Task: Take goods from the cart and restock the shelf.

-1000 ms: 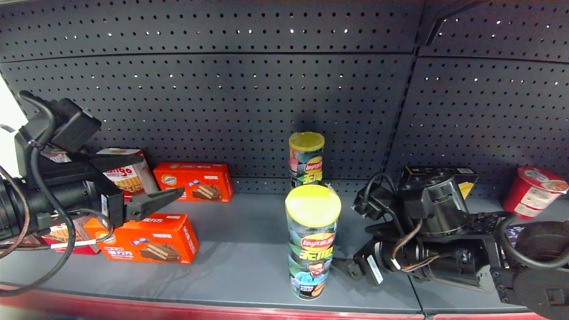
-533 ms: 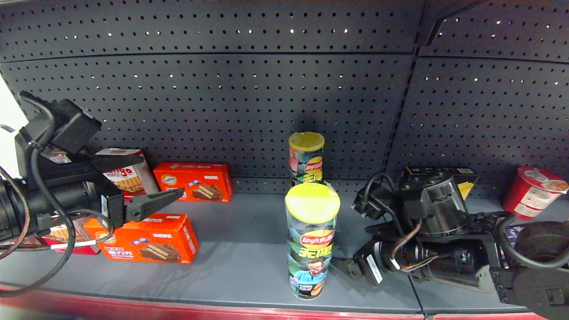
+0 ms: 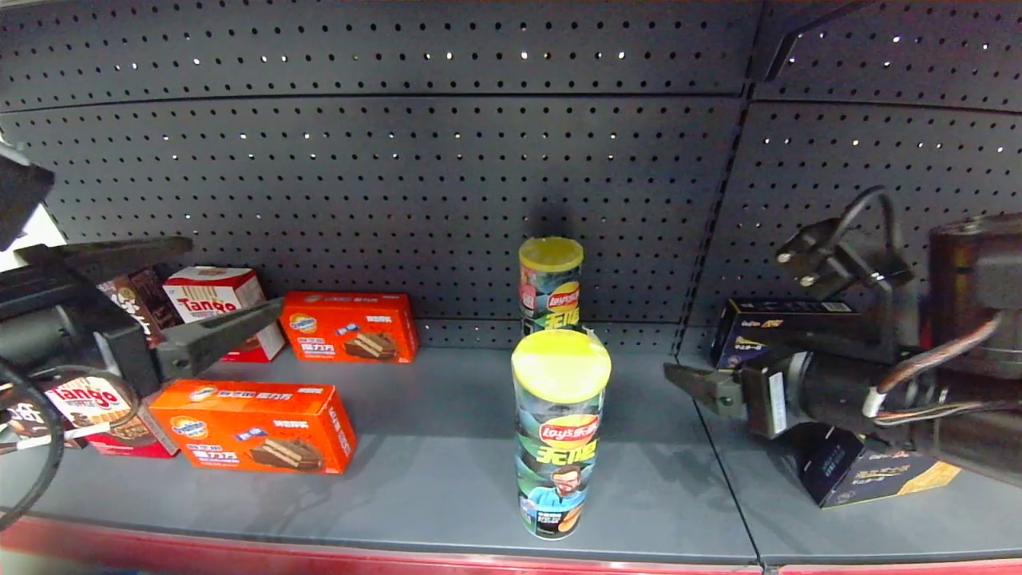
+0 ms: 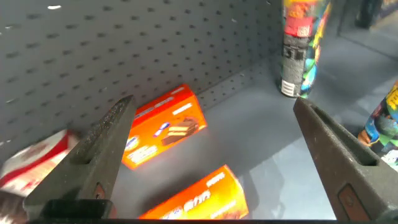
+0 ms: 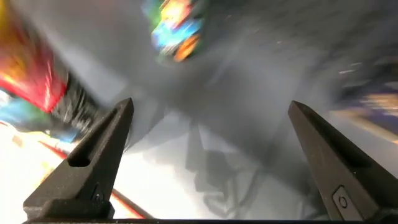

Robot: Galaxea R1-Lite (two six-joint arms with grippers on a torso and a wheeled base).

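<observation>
Left gripper [image 4: 212, 104], right gripper [image 5: 210, 104]: jaws spread, empty. Retract straight off shelf [image 3: 447, 447]; avoid clipping tall front chip can [image 3: 559, 431].

On the shelf [image 3: 431, 479] we see one chip can [image 3: 560, 431] near the front edge, a second chip can [image 3: 550, 283] behind it by the back wall, and a wafer box [image 3: 254, 425] toward the left end.

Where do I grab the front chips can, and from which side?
Take the front chips can around its mid-body, below the yellow lid, probably level from the robot's right, where the open right hand is. It stands upright, round, with free sides; the second can stands behind it.
</observation>
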